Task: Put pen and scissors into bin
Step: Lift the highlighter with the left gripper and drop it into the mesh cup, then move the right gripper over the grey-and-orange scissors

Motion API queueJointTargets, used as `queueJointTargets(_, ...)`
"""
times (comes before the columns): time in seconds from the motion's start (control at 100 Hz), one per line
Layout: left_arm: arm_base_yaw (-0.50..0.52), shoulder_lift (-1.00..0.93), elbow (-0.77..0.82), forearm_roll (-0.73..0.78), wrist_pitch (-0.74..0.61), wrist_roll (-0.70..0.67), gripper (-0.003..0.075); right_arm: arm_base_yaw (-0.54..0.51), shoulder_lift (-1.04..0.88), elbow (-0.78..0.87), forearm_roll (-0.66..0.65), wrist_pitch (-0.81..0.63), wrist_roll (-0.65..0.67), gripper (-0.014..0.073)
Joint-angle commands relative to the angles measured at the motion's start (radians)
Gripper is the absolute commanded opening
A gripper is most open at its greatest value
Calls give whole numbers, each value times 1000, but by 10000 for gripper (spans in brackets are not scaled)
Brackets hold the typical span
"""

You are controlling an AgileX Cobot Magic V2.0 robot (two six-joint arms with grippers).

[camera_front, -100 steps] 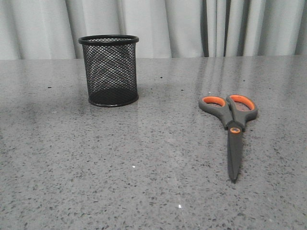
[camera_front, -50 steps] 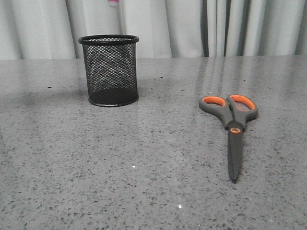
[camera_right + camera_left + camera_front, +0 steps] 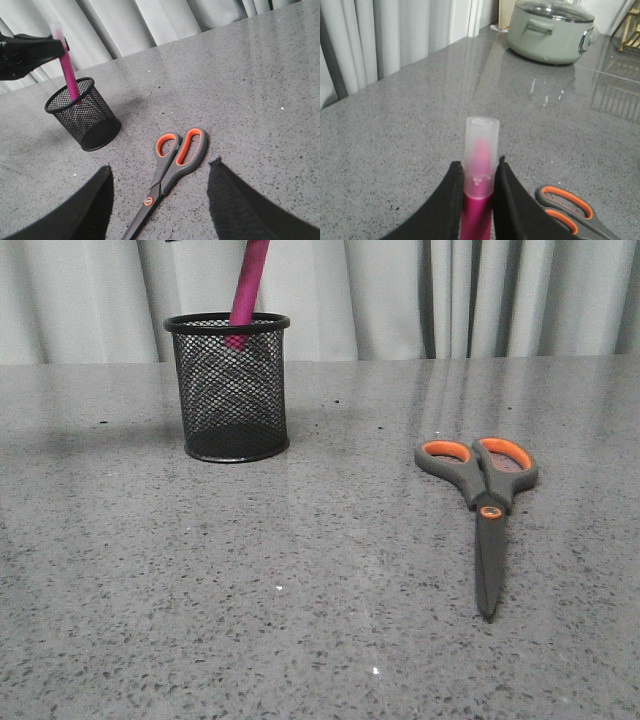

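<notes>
Front view: left gripper (image 3: 478,172) clamps pink pen (image 3: 246,290), tip just inside mesh bin (image 3: 230,387), aligned to drop; right gripper (image 3: 159,200) waits open out of this view, back from scissors (image 3: 483,500) lying flat, probably next

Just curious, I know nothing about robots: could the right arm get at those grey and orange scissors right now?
Probably yes. The right end effector hangs open back from the grey-handled, orange-lined scissors, which lie flat on bare tabletop with nothing between.

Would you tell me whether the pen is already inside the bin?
Partly: the pen dips its tip past the bin rim, gripped by the left end effector.
</notes>
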Motion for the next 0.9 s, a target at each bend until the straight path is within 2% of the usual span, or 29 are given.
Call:
queueJointTargets(0.0, 1, -40, -26, -66, 38, -12, 55, 0, 16, -36, 12, -60, -16, 378)
queueJointTargets(0.05, 5, -43, -26, -74, 38, -12, 153, 0, 16, -36, 12, -49, -16, 378)
queueJointTargets(0.17, 17, -49, -26, -74, 82, -13, 480, 0, 16, -50, 12, -28, -16, 378)
queueJointTargets(0.2, 23, -54, -26, -72, 109, -13, 526, 0, 16, -54, 12, -26, -16, 378)
queueJointTargets(0.24, 33, -60, -26, -72, 150, -13, 545, 0, 16, -67, 12, -21, -21, 378)
queueJointTargets(0.3, 47, -83, -26, -64, 207, -13, 505, 0, 16, -94, 12, -8, -35, 378)
queueJointTargets(0.35, 64, -111, -26, -62, 262, -13, 424, 0, 16, -125, 12, 3, -55, 378)
queueJointTargets(0.41, 78, -163, -26, -65, 305, -24, 268, 0, 29, -171, 12, 29, -85, 378)
queueJointTargets(0.52, 92, -284, -27, -59, 305, -158, -23, 0, 96, -295, 12, 118, -136, 335)
queueJointTargets(0.71, 88, -525, -27, -55, 303, -199, -19, 0, 318, -526, -7, 313, -152, 242)
queueJointTargets(0.89, 65, -723, -27, -7, 290, -257, -19, 0, 534, -692, -29, 408, -152, 231)
